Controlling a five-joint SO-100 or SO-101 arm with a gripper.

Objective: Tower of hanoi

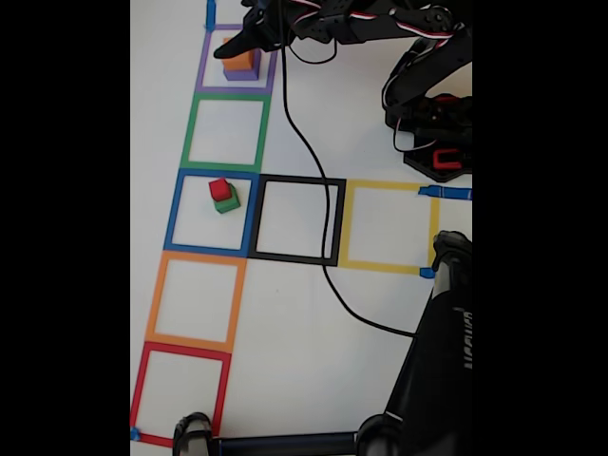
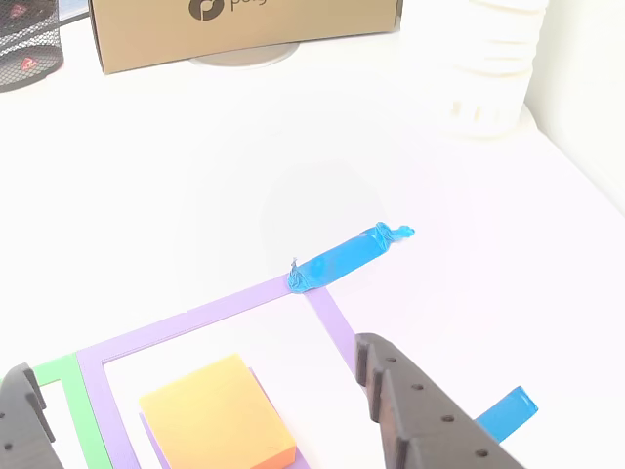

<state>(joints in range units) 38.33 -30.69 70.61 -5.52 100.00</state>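
The fixed view looks steeply down from high above the white tabletop (image 1: 304,361), far off, taking in the whole row of coloured tape squares with the black two-finger claw (image 1: 249,49) at its top edge. The other view sits close behind the claw (image 2: 205,410), facing forward and slightly down past its dark fingers (image 2: 420,415). Both share the patch directly under the claw: the purple tape square outline (image 1: 236,89) (image 2: 195,320) and the orange cube (image 1: 239,61) (image 2: 217,415) inside it.
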